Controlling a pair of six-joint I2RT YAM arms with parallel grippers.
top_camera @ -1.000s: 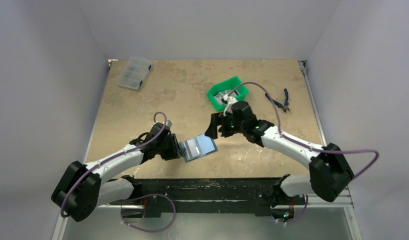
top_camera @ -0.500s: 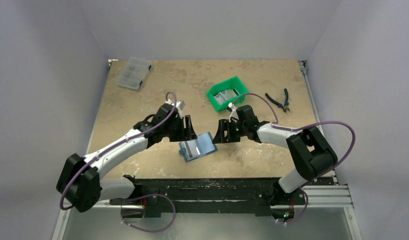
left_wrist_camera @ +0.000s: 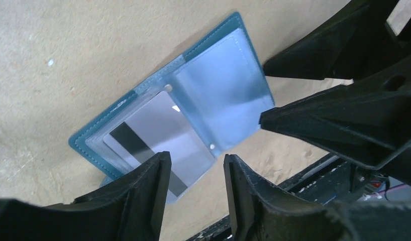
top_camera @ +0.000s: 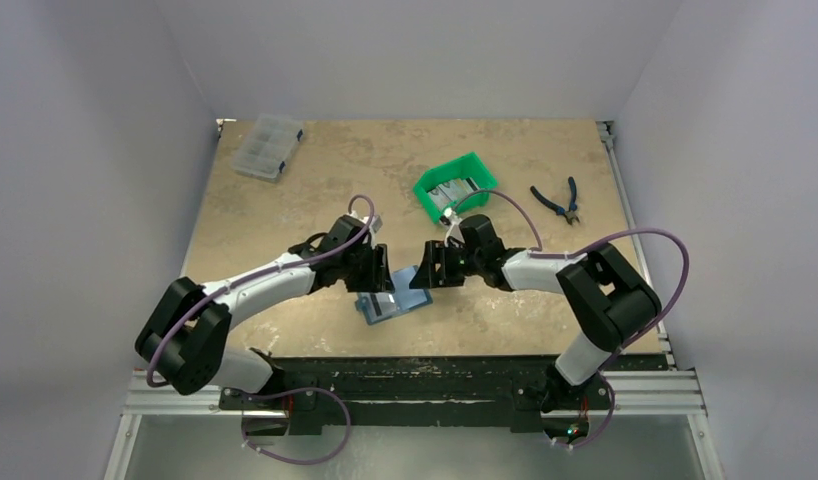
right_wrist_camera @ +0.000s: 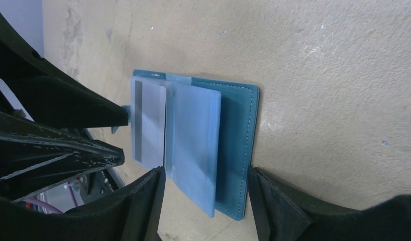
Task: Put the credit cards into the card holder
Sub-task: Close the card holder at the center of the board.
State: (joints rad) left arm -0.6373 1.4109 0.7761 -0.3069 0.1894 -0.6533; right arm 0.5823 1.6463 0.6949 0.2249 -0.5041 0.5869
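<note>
The thin silvery credit card (left_wrist_camera: 158, 133) with a dark stripe lies on one half of the teal folding card holder (left_wrist_camera: 221, 85), which is spread open on the tan worktop (top_camera: 315, 180) near its front edge. I judge the card light, stiff and slick, best pinched by its overhanging corner while the floppy holder is pinned. The left tool (left_wrist_camera: 195, 173) and the right tool (right_wrist_camera: 203, 178) hover over it, jaws apart and empty. A second ago the left tool gripped the holder's edge and the right stood farther back.

The open card holder (top_camera: 387, 303) lies flat on the table (top_camera: 285, 215), with the left gripper (top_camera: 378, 276) and right gripper (top_camera: 426, 272) low over it. Farther back sit a green bin (top_camera: 425, 186) and pliers (top_camera: 557, 198).
</note>
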